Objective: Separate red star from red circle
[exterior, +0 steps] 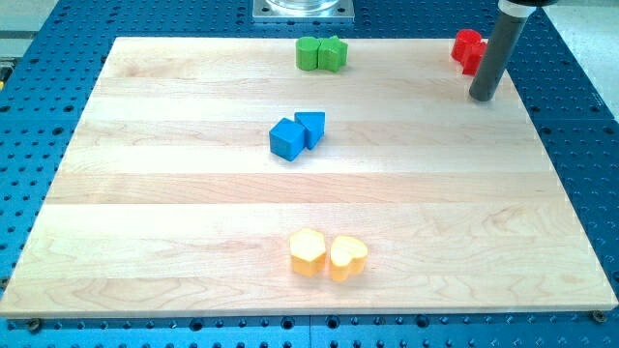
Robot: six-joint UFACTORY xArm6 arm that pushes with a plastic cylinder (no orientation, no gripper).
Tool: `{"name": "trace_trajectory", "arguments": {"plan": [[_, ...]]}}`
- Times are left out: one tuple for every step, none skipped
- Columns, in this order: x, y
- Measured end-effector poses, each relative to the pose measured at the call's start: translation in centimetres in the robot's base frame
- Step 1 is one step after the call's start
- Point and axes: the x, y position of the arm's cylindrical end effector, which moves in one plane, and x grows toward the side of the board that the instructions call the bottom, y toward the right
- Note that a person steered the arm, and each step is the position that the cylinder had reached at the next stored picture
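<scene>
Red block material [466, 46] sits at the view's top right, near the board's far edge. It looks like two red blocks pressed together, but the rod covers their right side and I cannot tell the star from the circle. My tip [483, 98] rests on the board just below and to the right of the red blocks, with the dark rod rising in front of them.
Two green blocks [320, 53] touch at the top centre. A blue cube [286, 141] and a second blue block [311, 126] touch at mid-board. A yellow hexagon-like block [308, 253] and a yellow heart [348, 258] touch near the bottom. The wooden board [145, 193] lies on a blue perforated table.
</scene>
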Motion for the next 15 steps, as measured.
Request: {"name": "trace_trajectory", "arguments": {"plan": [[0.0,0.0],[0.3,0.1],[0.4,-1.1],[1.2,-6.7],[1.2,-18.5],[1.5,-31.0],[3.8,-37.5],[9.2,-32.8],[13.1,-31.6],[13.7,-25.0],[11.2,-13.7],[6.3,-3.2],[1.4,4.8],[-2.2,9.8],[-6.1,9.8]]}}
